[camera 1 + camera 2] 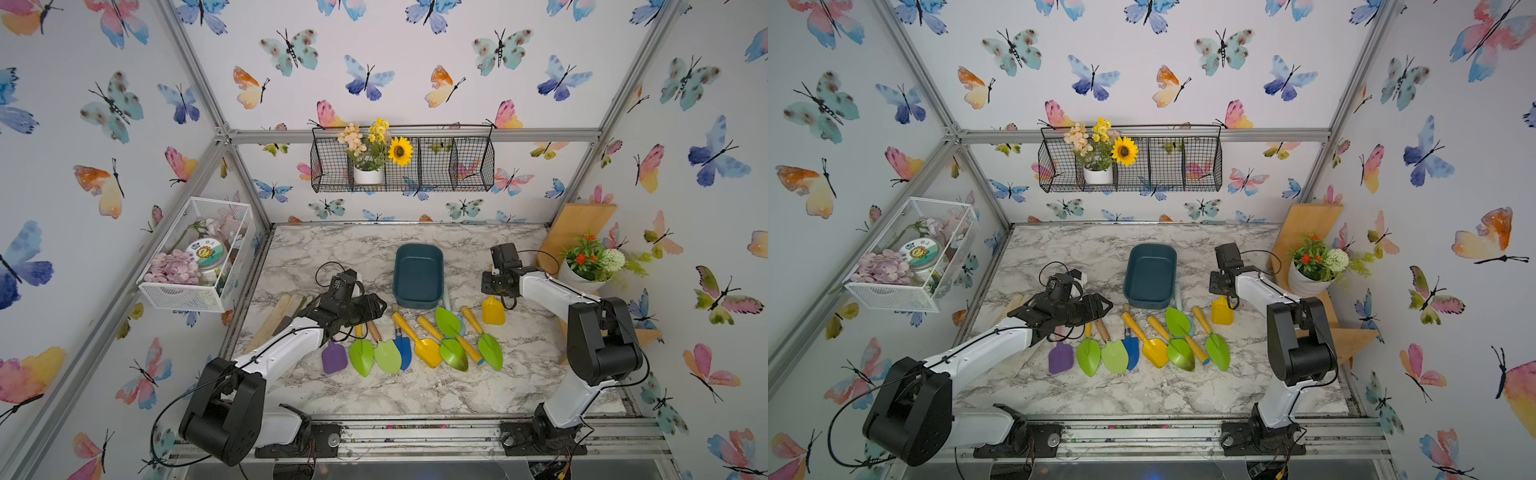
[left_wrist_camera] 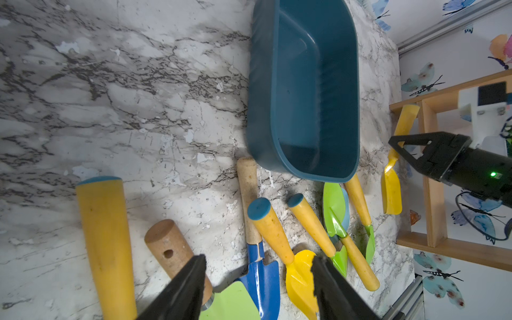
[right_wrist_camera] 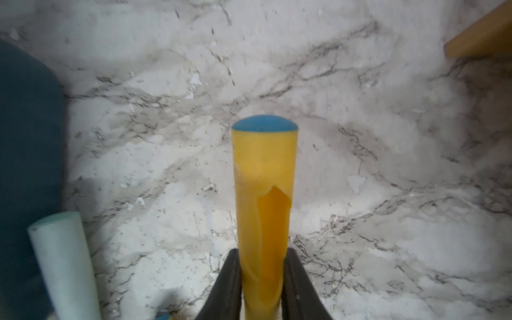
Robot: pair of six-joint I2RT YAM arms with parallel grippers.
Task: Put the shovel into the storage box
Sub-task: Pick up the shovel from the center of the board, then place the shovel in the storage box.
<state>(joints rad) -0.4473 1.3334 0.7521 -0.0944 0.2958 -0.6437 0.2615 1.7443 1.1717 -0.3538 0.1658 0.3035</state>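
Marble tabletop (image 1: 374,395) carries a row of shovels (image 1: 386,355) nearest. The left gripper (image 2: 259,259) hovers spread above their handles. The right gripper (image 3: 262,252) pinches a yellow shovel (image 3: 264,166) by its handle, likely bound for the empty storage box (image 1: 417,274) beyond.

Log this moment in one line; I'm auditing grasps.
right hand: shut on yellow shovel | left hand: open, holding nothing | box: empty

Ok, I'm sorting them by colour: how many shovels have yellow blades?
2. One yellow shovel lies in the row beside the blue shovel; the other yellow shovel is gripped by the right end effector. The left arm could hide more.
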